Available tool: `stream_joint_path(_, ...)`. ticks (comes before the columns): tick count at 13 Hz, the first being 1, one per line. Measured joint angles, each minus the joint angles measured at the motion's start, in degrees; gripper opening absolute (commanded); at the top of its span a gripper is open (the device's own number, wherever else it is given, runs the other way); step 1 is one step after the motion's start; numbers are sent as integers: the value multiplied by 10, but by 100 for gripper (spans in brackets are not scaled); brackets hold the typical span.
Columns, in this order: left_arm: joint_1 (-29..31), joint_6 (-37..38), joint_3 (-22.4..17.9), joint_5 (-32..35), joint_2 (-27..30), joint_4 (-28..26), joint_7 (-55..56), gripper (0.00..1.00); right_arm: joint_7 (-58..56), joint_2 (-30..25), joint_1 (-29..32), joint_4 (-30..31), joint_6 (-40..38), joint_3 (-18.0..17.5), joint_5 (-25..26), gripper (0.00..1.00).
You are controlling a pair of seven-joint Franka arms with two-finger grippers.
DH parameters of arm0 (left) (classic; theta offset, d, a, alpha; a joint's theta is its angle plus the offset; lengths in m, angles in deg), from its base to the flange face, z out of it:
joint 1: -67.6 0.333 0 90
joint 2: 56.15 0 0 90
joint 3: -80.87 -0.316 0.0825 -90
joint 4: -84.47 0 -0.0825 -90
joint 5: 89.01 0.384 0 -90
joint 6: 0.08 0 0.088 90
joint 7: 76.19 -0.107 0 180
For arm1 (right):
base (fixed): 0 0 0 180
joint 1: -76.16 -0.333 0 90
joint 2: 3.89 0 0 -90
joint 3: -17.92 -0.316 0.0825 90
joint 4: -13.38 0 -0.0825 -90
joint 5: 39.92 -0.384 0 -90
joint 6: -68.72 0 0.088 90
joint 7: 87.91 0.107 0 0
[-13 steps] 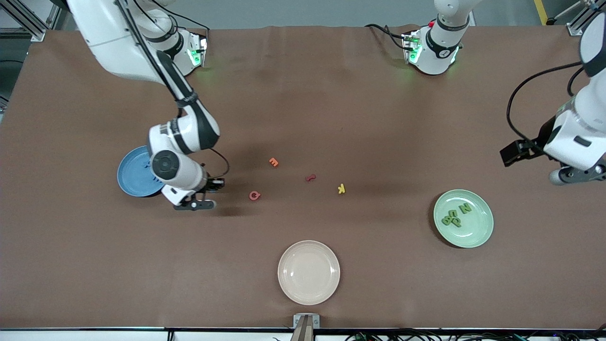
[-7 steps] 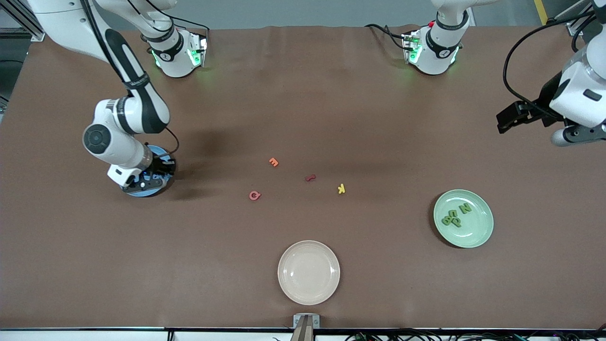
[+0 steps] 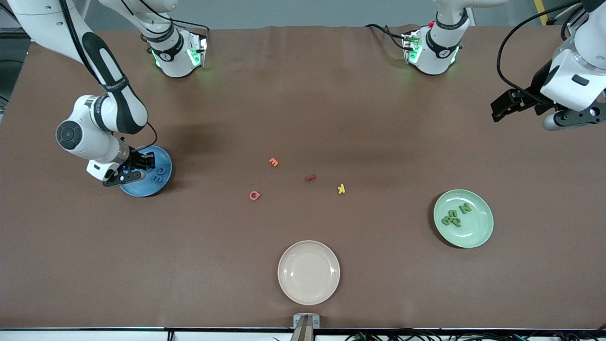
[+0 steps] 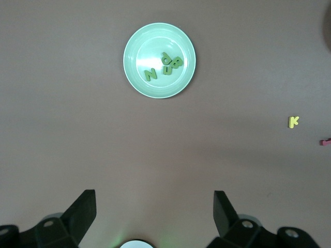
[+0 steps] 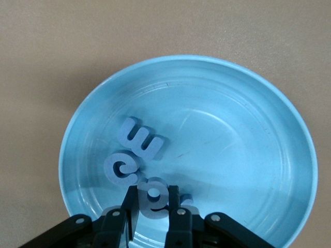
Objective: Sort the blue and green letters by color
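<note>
My right gripper (image 3: 139,166) is low over the blue plate (image 3: 147,189) at the right arm's end of the table. In the right wrist view it (image 5: 152,206) is shut on a blue letter (image 5: 153,196), held just above the plate floor (image 5: 232,150). Two more blue letters (image 5: 139,140) lie flat in the plate beside it, and a further one is mostly hidden by a finger. Several green letters (image 3: 455,215) lie in the green plate (image 3: 480,232), which also shows in the left wrist view (image 4: 135,44). My left gripper (image 3: 568,118) waits high, open and empty (image 4: 155,206).
An orange letter (image 3: 273,162), a dark red letter (image 3: 310,178), a pink letter (image 3: 254,195) and a yellow K (image 3: 341,189) lie mid-table. A cream plate (image 3: 308,272) stands near the front edge, with nothing in it.
My right gripper has moved from beside the pink letter to over the blue plate, carrying the blue letter. My left arm has drawn back toward its base.
</note>
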Motion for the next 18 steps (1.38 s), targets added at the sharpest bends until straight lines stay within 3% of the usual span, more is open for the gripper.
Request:
stream_joint_path(2, 0, -9, -1, 0, 5, -3, -9, 100, 1, -2, 0, 0, -1, 0, 0, 90)
stream_joint_path(5, 0, -14, -2, 0, 5, -3, -31, 100, 20, -23, 0, -3, -22, -1, 0, 92)
stream_joint_path(7, 0, -14, -2, 0, 5, -3, -35, 100, 51, -51, 0, -26, -85, -1, 0, 92)
stream_joint_path(9, 0, -14, -2, 0, 5, -2, -39, 100, 86, -85, 0, -80, -196, 0, 0, 92)
stream_joint_path(13, 0, -14, -3, 0, 5, -2, -42, 100, 131, -146, 1, -245, -435, 0, 1, 94)
stream_joint_path(15, 0, -14, -4, 0, 5, -1, -43, 100, 136, -162, 1, -309, -501, 1, 1, 97)
stream_joint_path(18, 0, -14, -4, 0, 6, 1, -45, 100, 141, -171, 2, -354, -532, 1, 2, 99)
